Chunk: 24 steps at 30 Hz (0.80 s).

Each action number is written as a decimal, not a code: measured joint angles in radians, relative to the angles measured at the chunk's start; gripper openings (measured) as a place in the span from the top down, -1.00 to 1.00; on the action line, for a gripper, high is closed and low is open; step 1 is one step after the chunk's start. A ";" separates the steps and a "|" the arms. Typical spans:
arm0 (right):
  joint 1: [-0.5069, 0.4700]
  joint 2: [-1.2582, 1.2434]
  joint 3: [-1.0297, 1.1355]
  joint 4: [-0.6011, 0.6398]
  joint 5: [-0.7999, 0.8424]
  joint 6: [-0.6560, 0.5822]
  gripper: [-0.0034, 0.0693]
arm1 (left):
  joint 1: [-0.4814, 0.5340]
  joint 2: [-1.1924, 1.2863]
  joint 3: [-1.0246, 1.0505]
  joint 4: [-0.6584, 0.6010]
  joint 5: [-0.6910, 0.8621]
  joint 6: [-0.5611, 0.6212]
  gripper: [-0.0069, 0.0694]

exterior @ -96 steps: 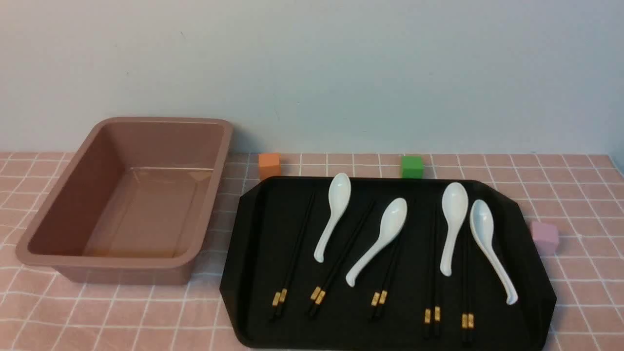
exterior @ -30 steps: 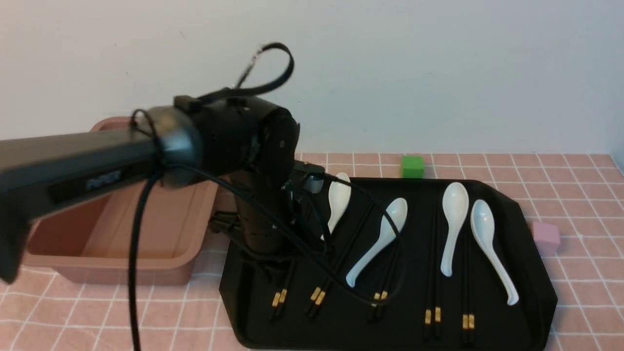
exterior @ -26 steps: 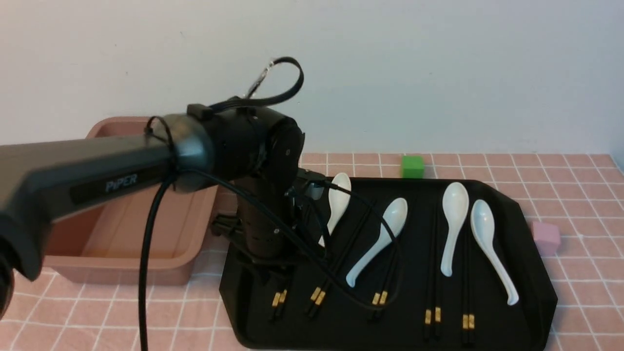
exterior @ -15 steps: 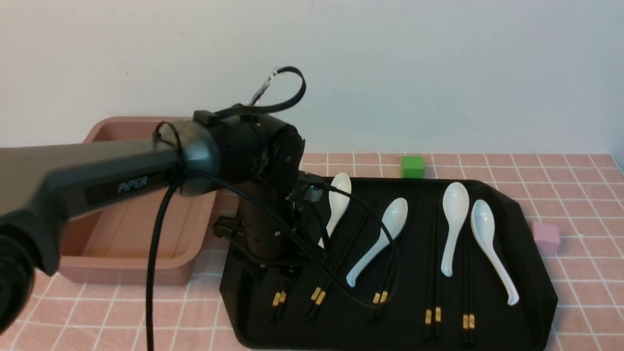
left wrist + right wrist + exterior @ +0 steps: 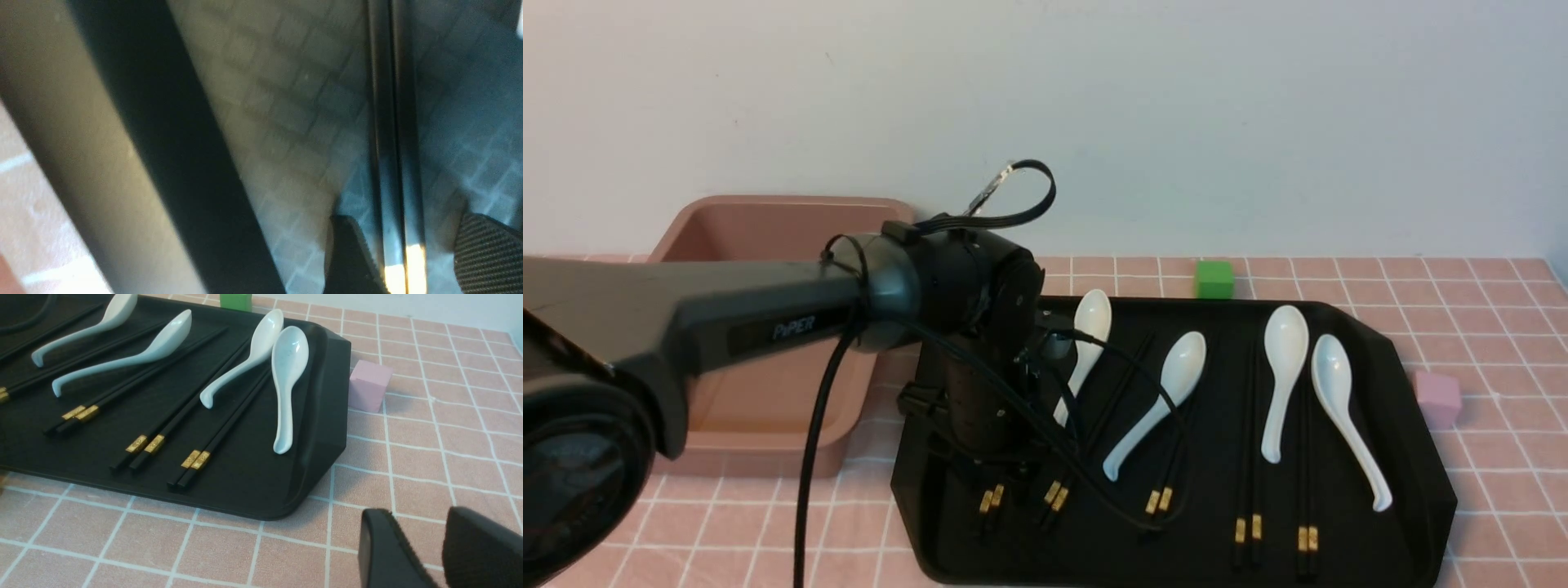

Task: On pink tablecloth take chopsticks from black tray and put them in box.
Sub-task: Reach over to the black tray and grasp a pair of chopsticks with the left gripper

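The black tray [image 5: 1388, 523] lies on the pink tablecloth [image 5: 1503, 310] and holds several pairs of black chopsticks with gold bands. The brownish-pink box [image 5: 768, 214] stands left of it and looks empty, partly hidden by my left arm. My left gripper [image 5: 994, 474] points down over the tray's leftmost chopsticks [image 5: 990, 498]. In the left wrist view the gripper [image 5: 404, 261] is open, with that pair [image 5: 392, 122] between its fingers [image 5: 347, 261]. My right gripper [image 5: 437, 555] is open and empty above the cloth, beside the tray's corner [image 5: 322, 457].
Several white spoons [image 5: 1285, 376] lie among the chopsticks on the tray. A green cube [image 5: 1214, 279] sits behind the tray and a pink cube [image 5: 1435, 398] to its right. My left arm's cable [image 5: 1127, 510] hangs over the second and third pairs.
My left arm came into view over the tray and box. Over the last second its wrist sank lower over the leftmost chopsticks. Nothing on the tray has moved.
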<state>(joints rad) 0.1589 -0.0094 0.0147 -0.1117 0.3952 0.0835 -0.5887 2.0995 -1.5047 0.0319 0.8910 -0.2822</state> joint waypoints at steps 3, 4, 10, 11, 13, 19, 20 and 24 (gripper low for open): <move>0.000 0.000 0.000 0.000 0.000 0.000 0.25 | 0.000 0.008 -0.005 0.002 -0.008 -0.008 -0.15; 0.000 0.000 0.000 0.000 0.000 0.000 0.25 | 0.000 0.009 -0.005 0.007 -0.008 -0.024 -0.15; 0.000 0.000 0.000 0.000 0.000 0.000 0.25 | 0.000 0.015 -0.012 0.031 -0.008 -0.093 -0.14; 0.000 0.000 0.000 0.000 0.000 0.000 0.25 | 0.000 0.016 -0.012 0.031 -0.007 -0.104 -0.13; 0.000 0.000 0.000 0.000 0.000 0.000 0.25 | 0.000 0.016 -0.012 0.031 -0.005 -0.123 -0.07; 0.000 0.000 0.000 0.000 0.000 0.000 0.25 | 0.000 0.018 -0.012 0.034 0.000 -0.158 0.51; 0.000 0.000 0.000 0.000 0.000 0.000 0.25 | 0.000 0.018 -0.014 0.039 0.003 -0.160 0.52; 0.000 0.000 0.000 0.000 0.000 0.000 0.25 | 0.000 0.018 -0.016 0.052 0.016 -0.161 0.50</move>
<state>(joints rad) 0.1589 -0.0094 0.0147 -0.1117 0.3952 0.0835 -0.5887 2.1171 -1.5202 0.0835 0.9070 -0.4431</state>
